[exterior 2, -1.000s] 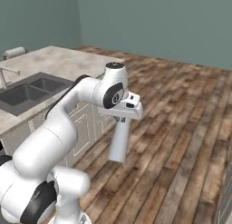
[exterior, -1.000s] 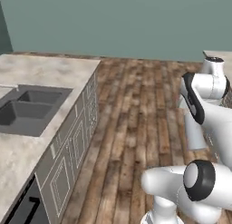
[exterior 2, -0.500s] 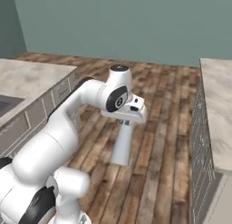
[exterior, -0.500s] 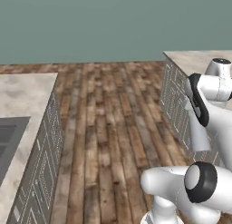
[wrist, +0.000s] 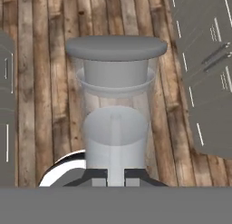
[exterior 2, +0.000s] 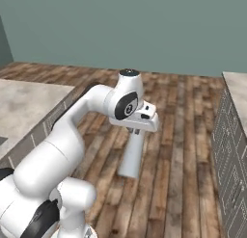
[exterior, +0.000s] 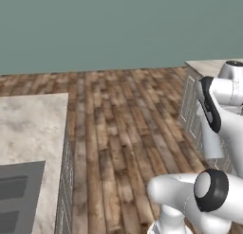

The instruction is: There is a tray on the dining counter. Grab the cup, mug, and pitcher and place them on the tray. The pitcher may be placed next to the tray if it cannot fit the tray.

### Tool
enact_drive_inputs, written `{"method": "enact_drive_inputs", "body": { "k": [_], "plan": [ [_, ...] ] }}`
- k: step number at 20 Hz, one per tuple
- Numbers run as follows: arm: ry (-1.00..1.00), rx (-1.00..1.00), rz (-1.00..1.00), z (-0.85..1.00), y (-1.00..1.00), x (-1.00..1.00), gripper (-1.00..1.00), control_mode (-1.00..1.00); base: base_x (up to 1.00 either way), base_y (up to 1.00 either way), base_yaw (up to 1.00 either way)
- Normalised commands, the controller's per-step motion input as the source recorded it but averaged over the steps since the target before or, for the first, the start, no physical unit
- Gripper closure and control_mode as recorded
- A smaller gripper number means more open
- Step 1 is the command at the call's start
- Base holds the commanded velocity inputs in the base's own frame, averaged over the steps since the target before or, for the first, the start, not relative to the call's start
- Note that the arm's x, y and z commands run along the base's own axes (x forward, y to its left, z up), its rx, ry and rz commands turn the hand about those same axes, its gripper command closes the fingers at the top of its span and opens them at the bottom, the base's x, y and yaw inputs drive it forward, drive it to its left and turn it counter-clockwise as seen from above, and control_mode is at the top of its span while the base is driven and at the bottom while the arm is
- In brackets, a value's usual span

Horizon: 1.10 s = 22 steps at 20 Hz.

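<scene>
Claw (wrist: 115,180) nearly closed, gripping the pitcher (wrist: 116,109) in the hand view; the translucent grey vessel extends away from the fingertips, lid at the far end. In the right base view the pitcher (exterior 2: 132,155) hangs below the wrist, above the wooden floor (exterior 2: 188,184), between two worktops.

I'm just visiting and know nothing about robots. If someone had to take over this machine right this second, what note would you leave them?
Gripper: shut on the pitcher, which hangs from the hand above the wooden floor, between two counters.
Pitcher: also seen from the right base camera, below the wrist.
Dining counter: at the left, a corner of its grey sink showing.
Done: pitcher picked up.
Left: carry it to the tray and set it down on it or beside it, then check on the cup and mug.
</scene>
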Motion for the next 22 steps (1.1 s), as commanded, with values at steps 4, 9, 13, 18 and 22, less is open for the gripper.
{"method": "enact_drive_inputs", "body": {
  "k": [4, 9, 13, 18, 22],
  "plan": [
    [0.0, 0.0, 0.0, 0.0, 0.0, 0.0, 1.0, 1.0, 1.0, 0.18, -0.2],
    [0.0, 0.0, 0.0, 0.0, 0.0, 0.0, 1.0, 1.0, 1.0, 0.05, -0.18],
    [0.0, 0.0, 0.0, 0.0, 0.0, 0.0, 1.0, 1.0, 1.0, 0.0, -0.11],
    [0.0, 0.0, 0.0, 0.0, 0.0, 0.0, 1.0, 1.0, 1.0, 0.0, -0.1],
    [0.0, 0.0, 0.0, 0.0, 0.0, 0.0, 1.0, 1.0, 1.0, 0.0, -0.09]
  ]
}}
